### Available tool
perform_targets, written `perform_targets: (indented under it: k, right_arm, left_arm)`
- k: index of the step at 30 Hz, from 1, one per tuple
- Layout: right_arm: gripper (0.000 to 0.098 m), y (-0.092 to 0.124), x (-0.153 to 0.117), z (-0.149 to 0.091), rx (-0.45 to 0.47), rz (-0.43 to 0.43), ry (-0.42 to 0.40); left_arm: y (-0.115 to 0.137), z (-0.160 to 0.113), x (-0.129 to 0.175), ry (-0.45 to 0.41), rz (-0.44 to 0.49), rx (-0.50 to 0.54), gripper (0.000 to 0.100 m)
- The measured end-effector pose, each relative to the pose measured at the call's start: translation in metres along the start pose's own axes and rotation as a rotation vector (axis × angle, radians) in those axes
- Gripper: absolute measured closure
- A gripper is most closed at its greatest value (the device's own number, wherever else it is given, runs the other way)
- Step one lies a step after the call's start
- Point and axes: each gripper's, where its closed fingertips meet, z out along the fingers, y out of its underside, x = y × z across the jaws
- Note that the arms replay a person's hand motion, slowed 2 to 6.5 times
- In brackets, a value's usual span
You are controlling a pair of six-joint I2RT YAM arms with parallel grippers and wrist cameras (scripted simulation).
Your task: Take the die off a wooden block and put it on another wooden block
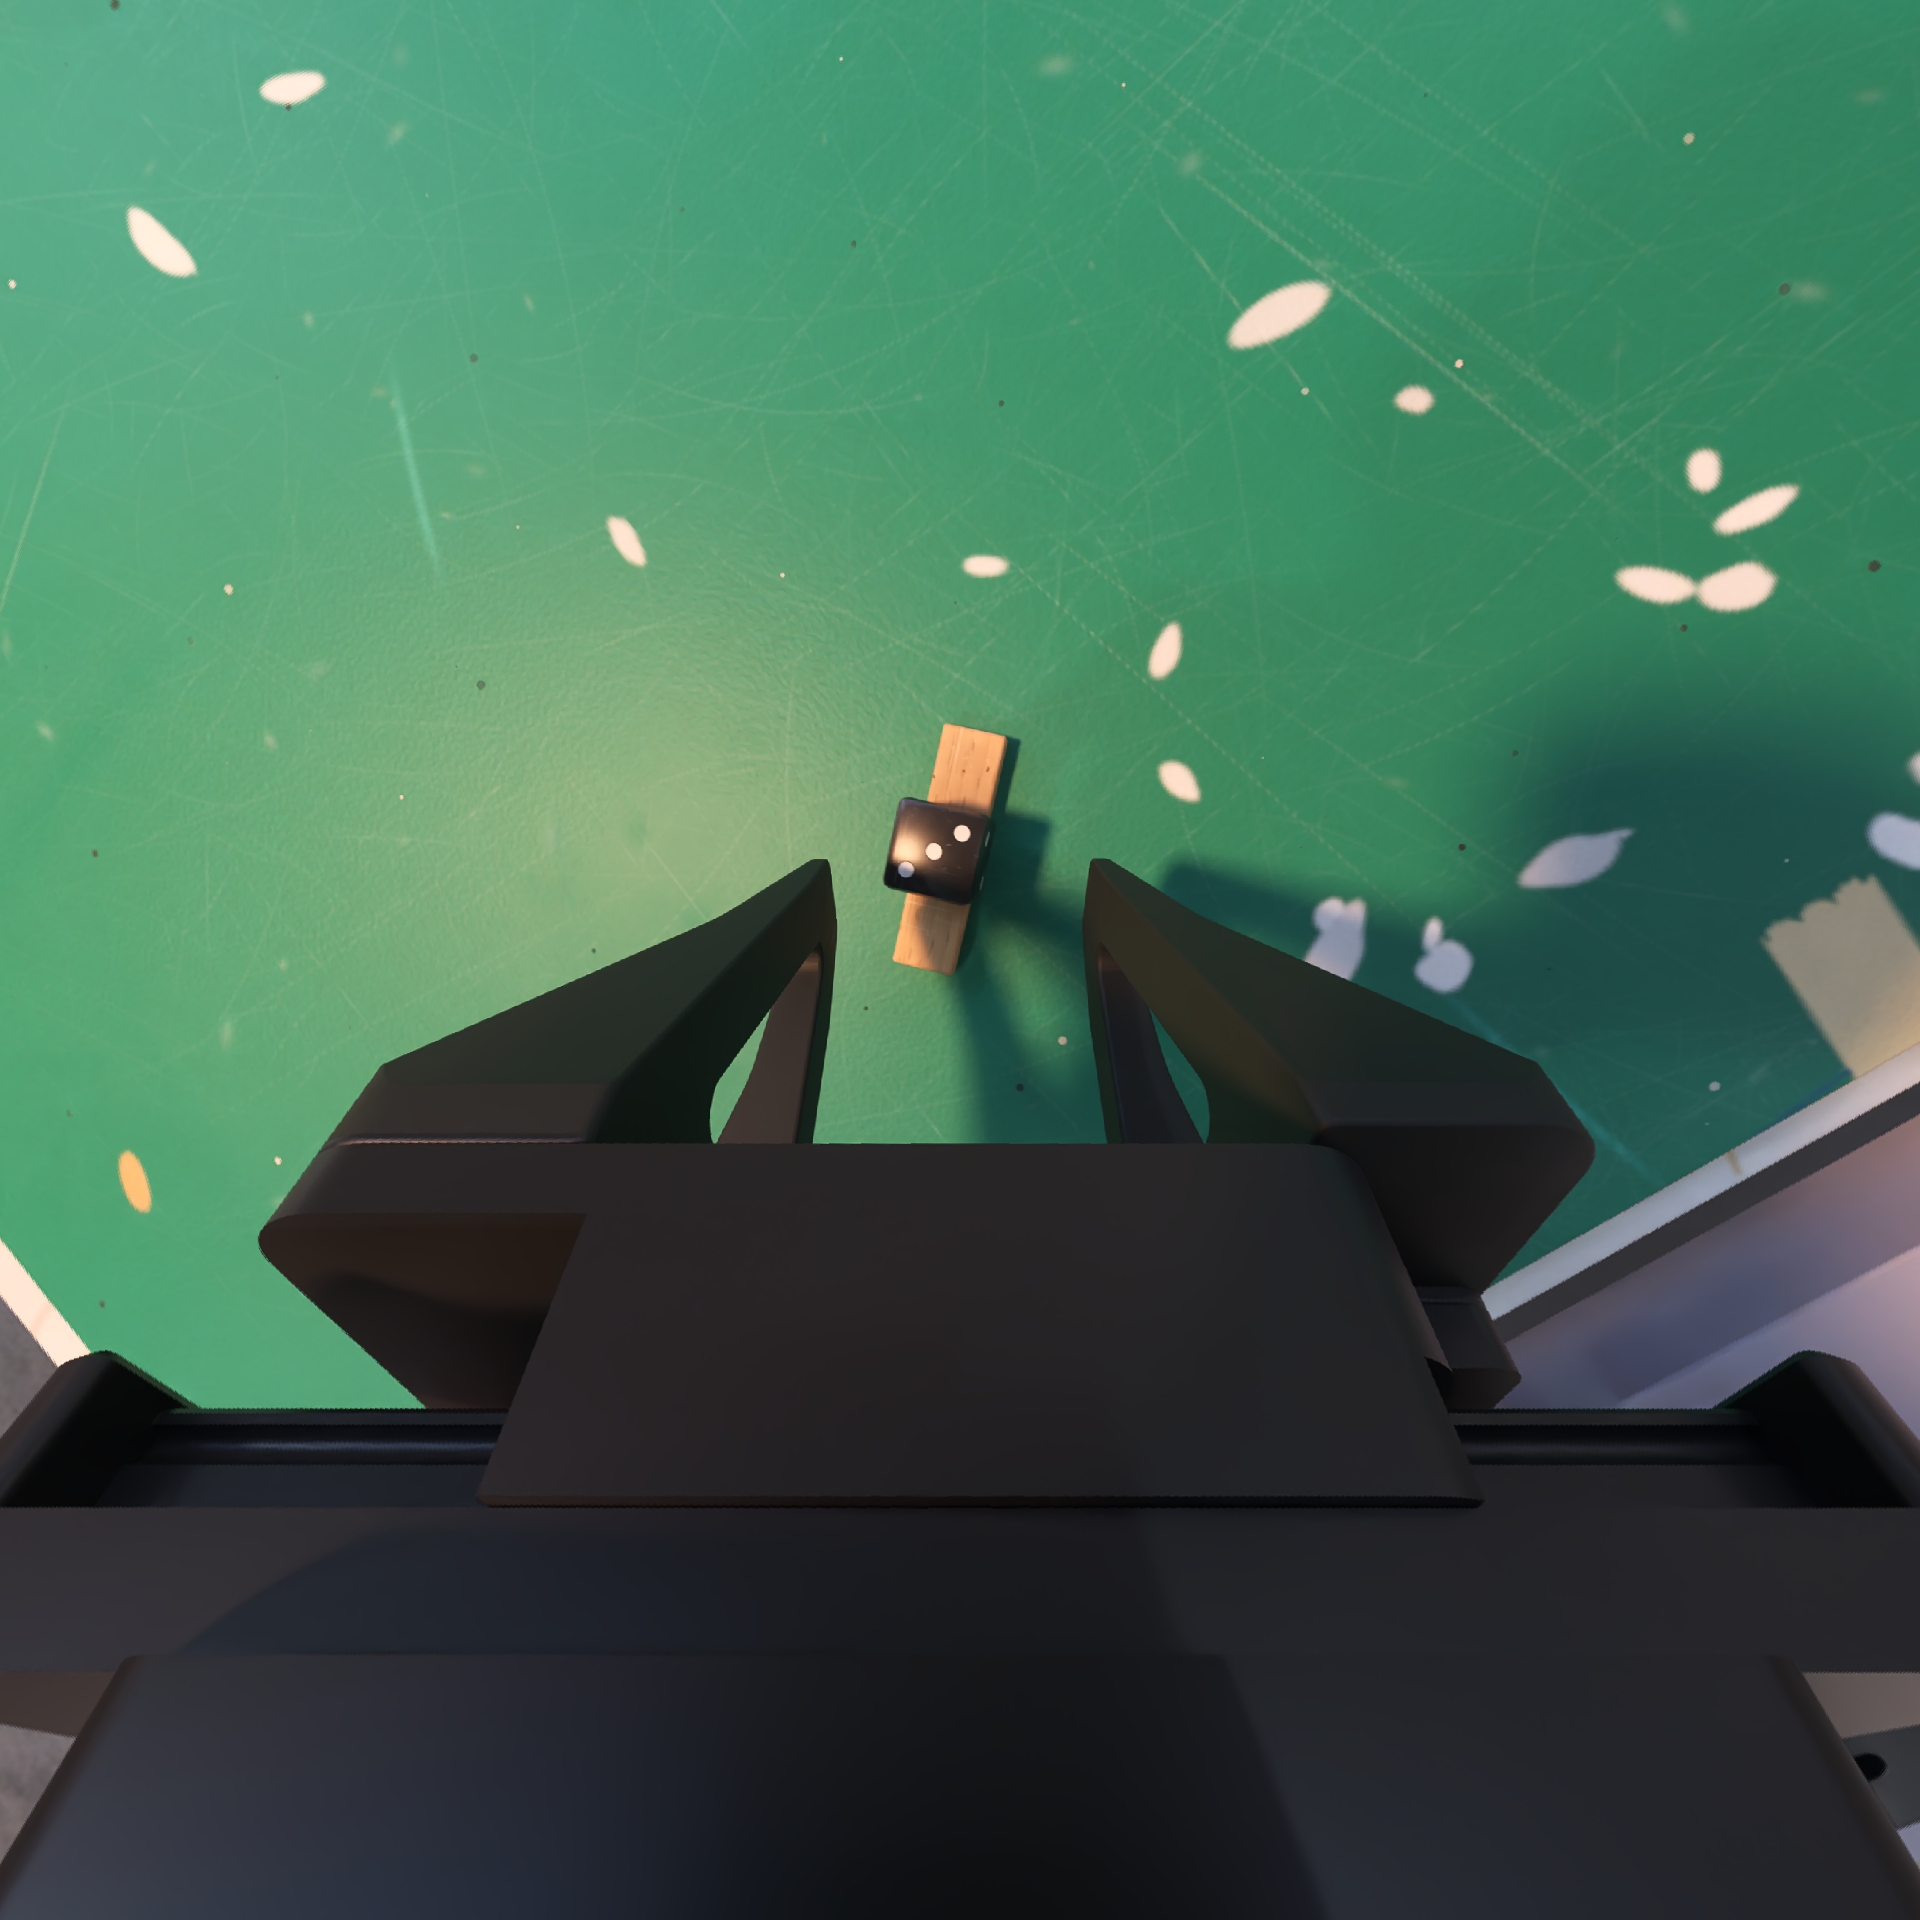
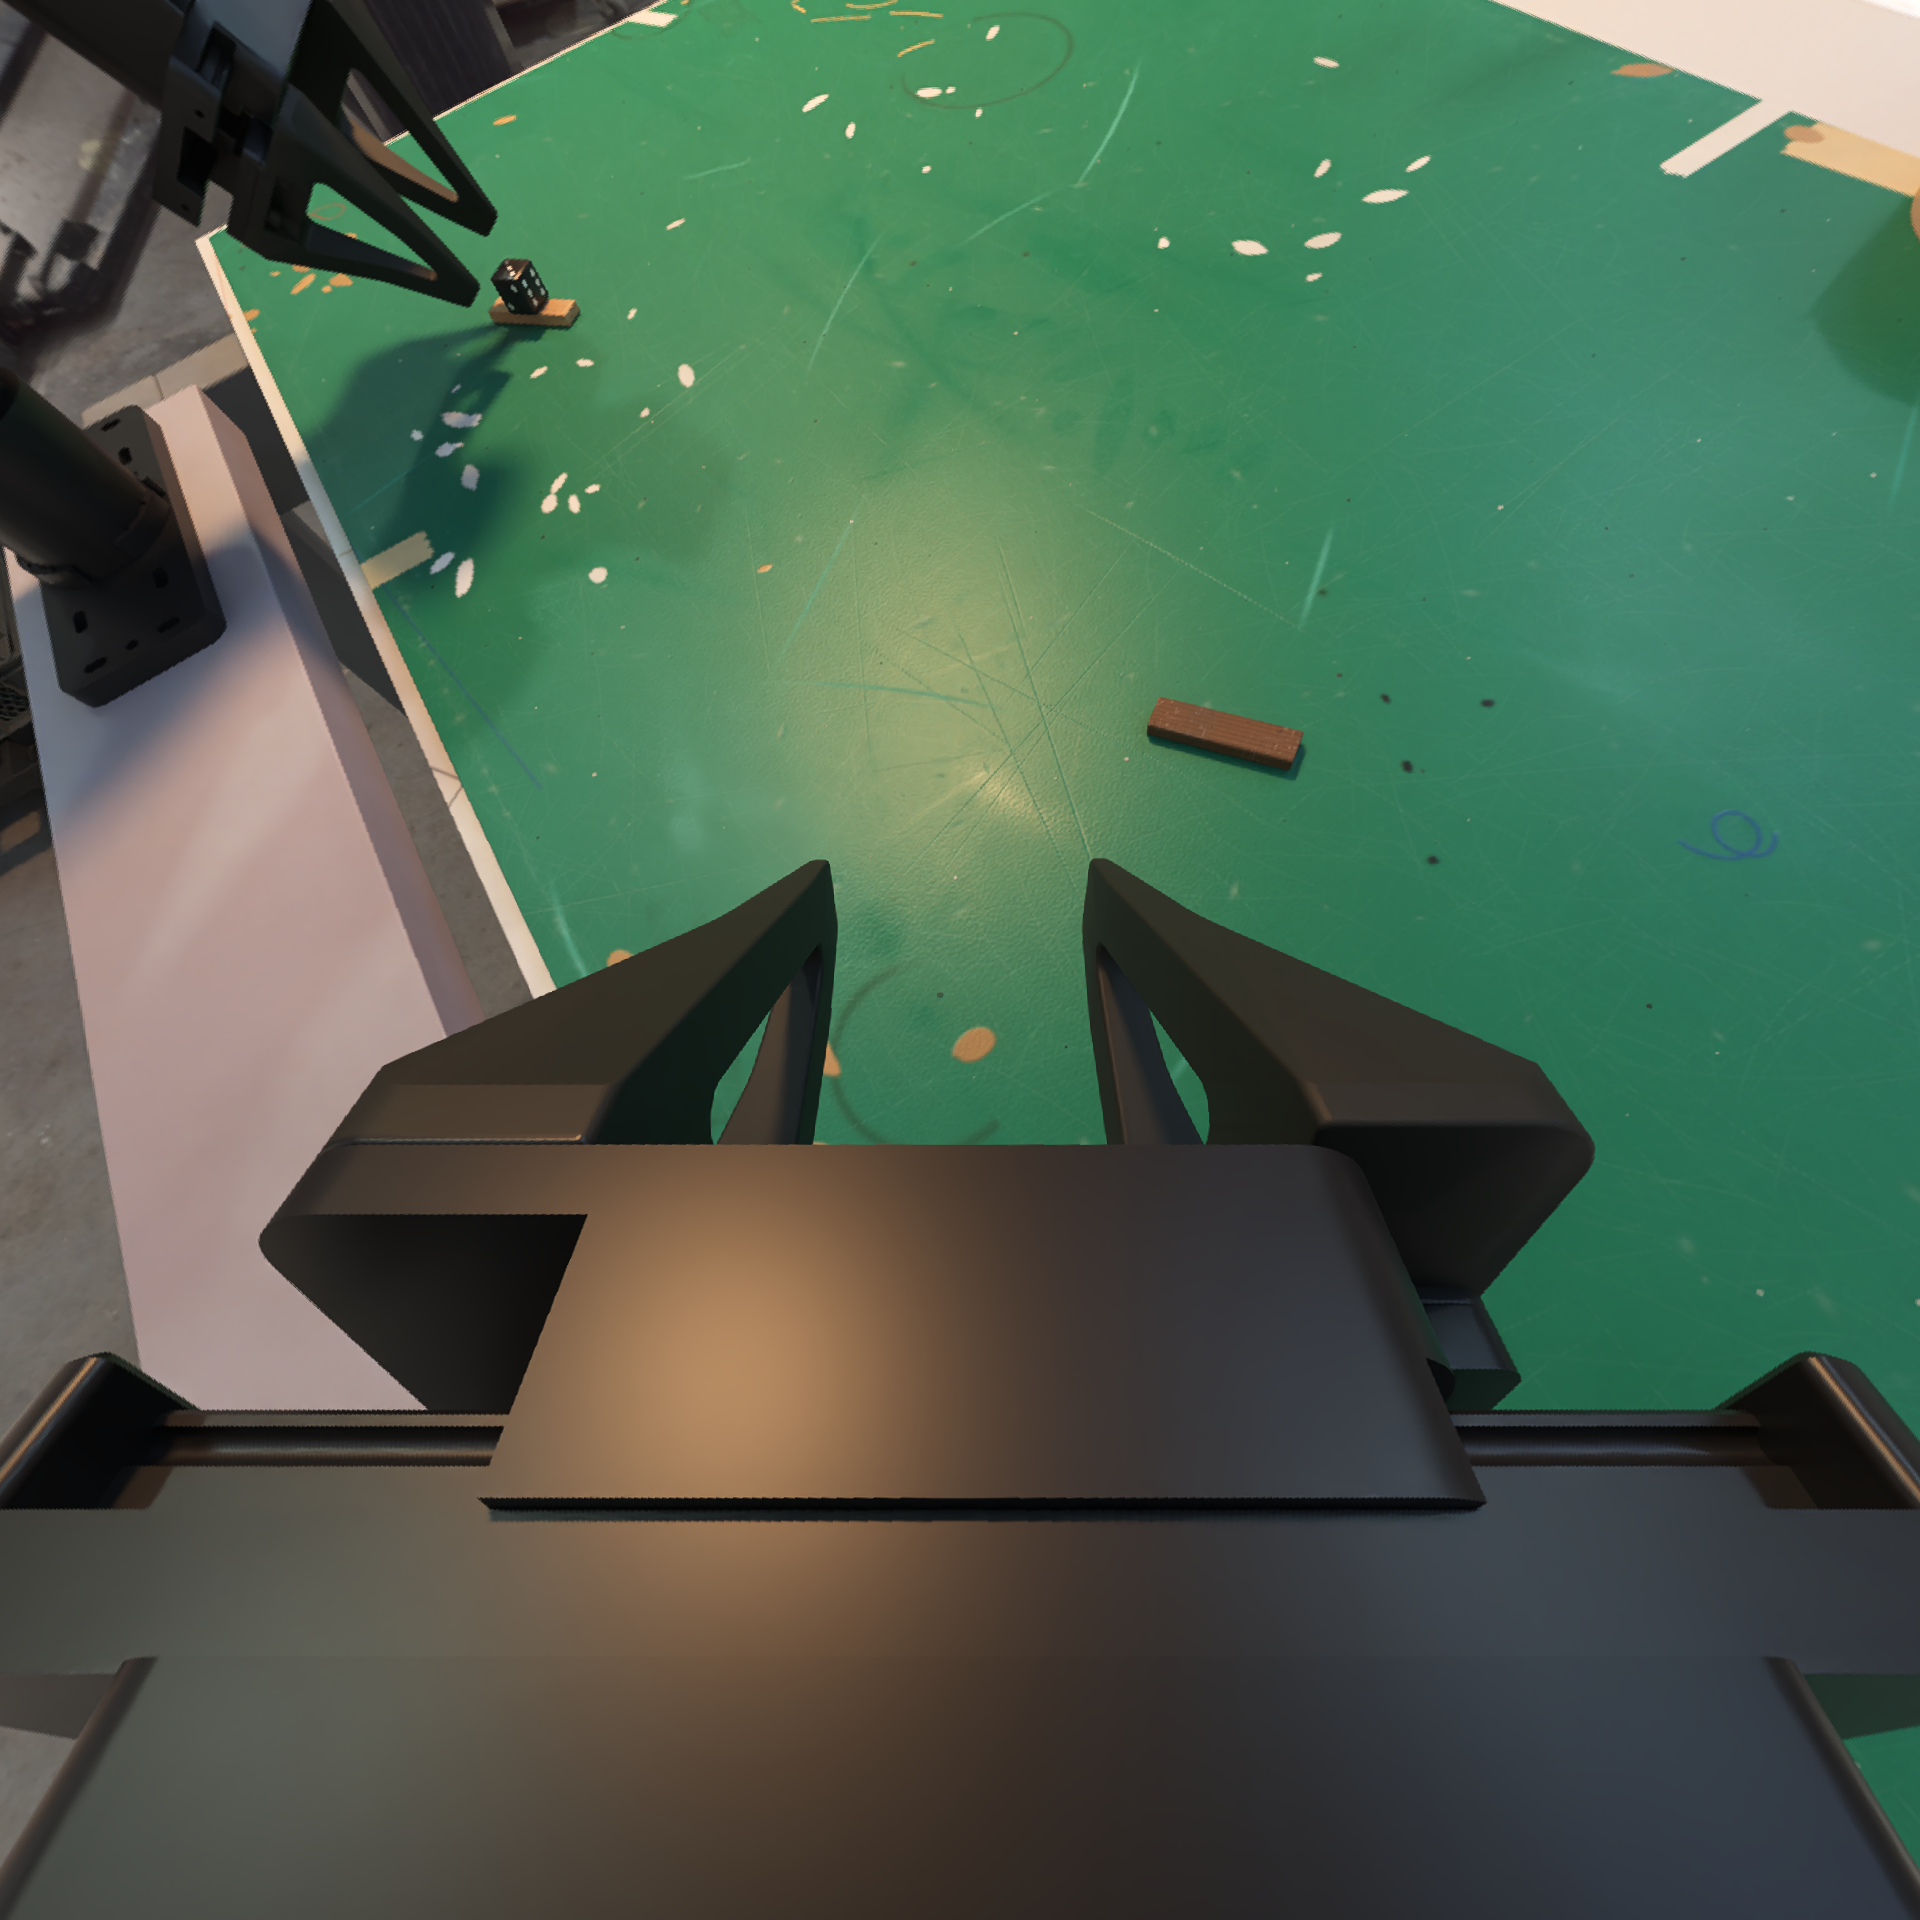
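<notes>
A black die point(image 1: 933, 850) with white pips sits on a light wooden block point(image 1: 956, 800) on the green mat. My left gripper point(image 1: 958, 868) is open and empty, hovering above them, with the die just ahead of its fingertips. In the right wrist view the die point(image 2: 518, 285) and light block point(image 2: 536, 312) lie far left, with the left gripper point(image 2: 488, 255) beside and above them. A dark brown wooden block point(image 2: 1224, 735) lies flat on the mat ahead and right of my right gripper point(image 2: 958, 868), which is open and empty.
The green mat point(image 2: 1143, 416) is scratched and speckled with white and orange flecks. Its white edge point(image 2: 395, 665) runs along the left, beside a pale beam with the black base of an arm point(image 2: 104, 561). Tape pieces point(image 2: 1849, 151) sit at the far right corner.
</notes>
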Motion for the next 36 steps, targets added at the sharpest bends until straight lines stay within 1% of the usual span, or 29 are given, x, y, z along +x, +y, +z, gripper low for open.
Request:
perform_targets:
  k: [10, 18, 29, 36]
  right_arm:
    - [0.0575, 0.009, -0.009, -0.005, 0.002, 0.005, -0.012]
    - [0.0578, 0.012, -0.012, -0.005, 0.001, 0.007, -0.023]
    - [0.0583, 0.016, -0.013, -0.001, -0.015, 0.021, -0.042]
    - [0.0588, 0.018, -0.012, 0.002, -0.022, 0.03, -0.053]
  left_arm:
    - [-0.002, 0.009, -0.007, 0.076, 0.045, -0.008, 0.062]
    - [-0.004, 0.013, -0.01, 0.119, 0.077, -0.005, 0.063]
    - [0.0, 0.02, -0.007, 0.181, 0.112, -0.024, 0.068]
    - [-0.002, 0.02, -0.003, 0.212, 0.118, 0.003, 0.076]
